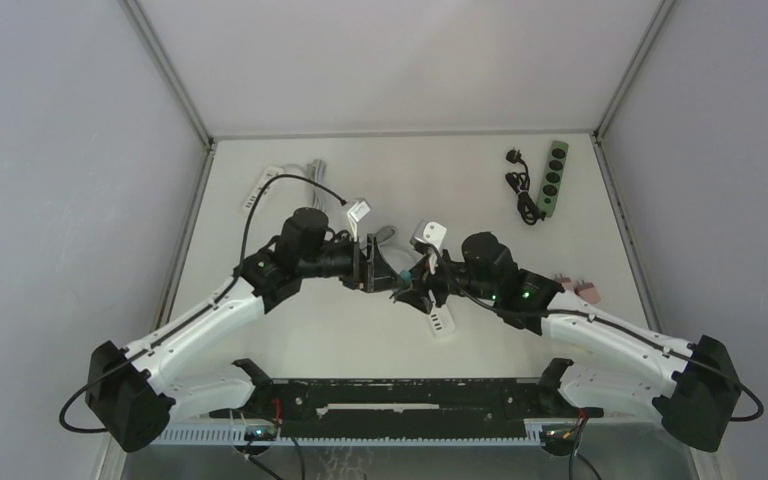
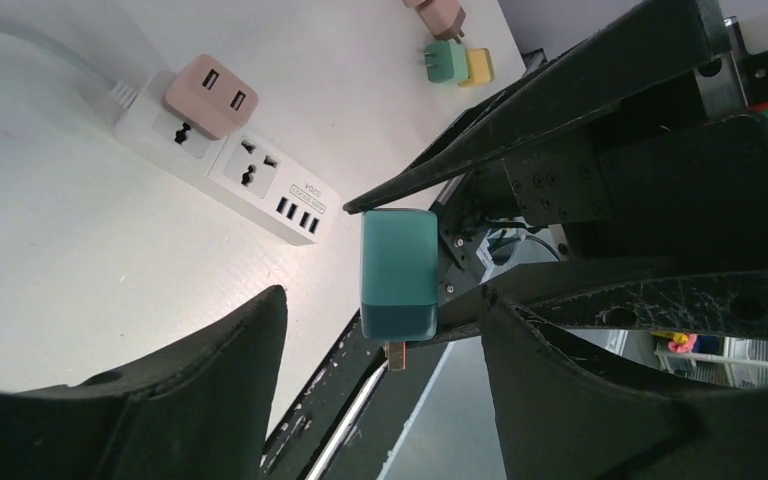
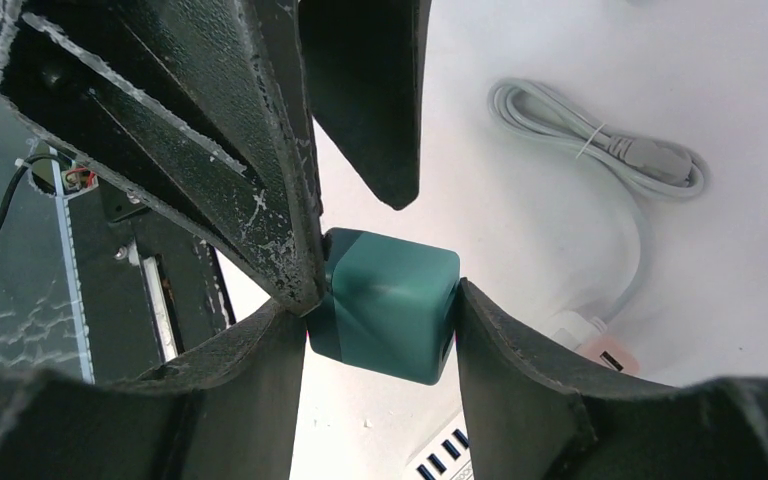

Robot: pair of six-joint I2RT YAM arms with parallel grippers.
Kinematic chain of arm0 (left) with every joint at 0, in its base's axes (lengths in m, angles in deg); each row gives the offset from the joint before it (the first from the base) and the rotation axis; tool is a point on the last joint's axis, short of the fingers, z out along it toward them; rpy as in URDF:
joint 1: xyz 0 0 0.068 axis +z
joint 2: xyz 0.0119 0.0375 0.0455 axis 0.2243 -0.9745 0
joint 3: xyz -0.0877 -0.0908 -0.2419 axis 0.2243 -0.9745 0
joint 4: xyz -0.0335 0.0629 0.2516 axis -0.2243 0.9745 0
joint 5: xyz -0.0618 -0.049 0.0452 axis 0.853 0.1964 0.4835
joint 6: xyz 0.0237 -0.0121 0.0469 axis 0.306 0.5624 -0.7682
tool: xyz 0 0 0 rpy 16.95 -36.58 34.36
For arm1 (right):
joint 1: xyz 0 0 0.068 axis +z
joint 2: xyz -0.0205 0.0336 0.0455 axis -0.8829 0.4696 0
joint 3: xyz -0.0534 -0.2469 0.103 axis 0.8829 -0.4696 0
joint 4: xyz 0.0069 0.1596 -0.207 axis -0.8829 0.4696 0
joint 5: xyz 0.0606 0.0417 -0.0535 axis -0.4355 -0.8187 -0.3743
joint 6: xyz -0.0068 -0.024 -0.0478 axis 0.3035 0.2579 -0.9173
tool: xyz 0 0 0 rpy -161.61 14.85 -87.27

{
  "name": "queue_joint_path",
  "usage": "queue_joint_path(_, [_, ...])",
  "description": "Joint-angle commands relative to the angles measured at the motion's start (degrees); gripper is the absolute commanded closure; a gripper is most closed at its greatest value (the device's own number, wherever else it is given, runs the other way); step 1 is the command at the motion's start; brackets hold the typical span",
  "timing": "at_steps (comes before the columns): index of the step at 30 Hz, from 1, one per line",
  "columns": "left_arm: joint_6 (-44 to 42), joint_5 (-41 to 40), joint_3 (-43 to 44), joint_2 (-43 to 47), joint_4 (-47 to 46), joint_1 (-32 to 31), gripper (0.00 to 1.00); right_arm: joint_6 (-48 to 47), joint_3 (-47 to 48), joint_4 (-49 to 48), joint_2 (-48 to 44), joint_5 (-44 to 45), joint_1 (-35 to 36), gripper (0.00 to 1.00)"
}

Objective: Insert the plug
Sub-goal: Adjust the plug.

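- Plug point(image 3: 385, 305), a teal cube, hangs above the table point(image 1: 440, 180) near its middle, where my two arms meet nose to nose.
- My right pincer point(image 1: 418, 288) is pinching the plug: its two fingers point(image 3: 250, 390) press flat on opposite sides of the cube.
- My left pincer point(image 1: 390, 272) is spread. Its fingers point(image 2: 210, 390) stand wider than the plug, one to each side, and it faces the right pincer head-on.
- Seen from the right wrist, one left finger lies against the plug's corner, right beside my right finger. The other left finger ends short of the cube, with a gap showing.
- What looks like a short prong point(image 2: 397, 352) sticks out of the plug's darker end in the left wrist view.
- White strip point(image 2: 225, 165) lies flat on the table below and beyond the plug. A pink adapter point(image 2: 210, 95) is seated in its end socket, with one more socket and a row of USB ports beside it.
- Grey cable point(image 3: 600, 150), coiled and tied, lies on the table past the strip.
- Spare plugs point(image 2: 450, 60), pink, green and yellow, lie together near my right arm.
- Green strip point(image 1: 553, 178) with a black cord lies at the far right of the table, well apart from both pincers.
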Motion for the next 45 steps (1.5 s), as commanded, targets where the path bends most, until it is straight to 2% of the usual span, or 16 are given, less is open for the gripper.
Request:
queue_joint_path(1, [-0.49, 2.8, 3.27, -0.4, -2.17, -0.84, 0.27, -1.16, 3.08, -2.3, -0.05, -1.91, 0.45, 0.59])
queue_joint_path(12, [-1.49, 3.89, 3.2, -1.9, -1.78, -1.83, 0.42, -1.83, 3.93, -1.91, 0.66, -3.24, 0.54, 0.59])
queue_joint_path(22, [-4.44, 5.3, 3.39, -1.84, -1.3, -2.02, 0.75, -2.09, 3.91, -1.61, 0.7, -2.75, 0.45, 0.58])
queue_joint_path(25, [-5.5, 5.23, 3.5, -1.36, -1.16, -2.02, 0.87, -2.2, 3.94, -1.87, 0.67, -2.97, 0.41, 0.52])
queue_joint_path(28, [-7.38, 4.67, 4.01, -0.78, -0.87, -2.02, 0.93, -2.28, 4.17, -1.49, 0.56, -3.54, 0.15, 0.41])
queue_joint_path(36, [-16.01, 2.37, 7.17, -0.9, -1.31, -2.02, 1.0, -2.78, 4.84, 3.44, -1.79, -8.59, -3.5, 0.16])
queue_joint_path(39, [-19.67, 3.53, 7.21, -0.52, -3.59, -2.02, 1.0, -3.17, 4.83, 5.57, -3.65, -12.1, -5.92, 0.12])
queue_joint_path(45, [-27.94, 11.71, 6.98, 0.58, -6.41, -2.03, 0.99, -3.06, 5.36, 7.65, -5.19, -18.92, -9.99, 0.13])
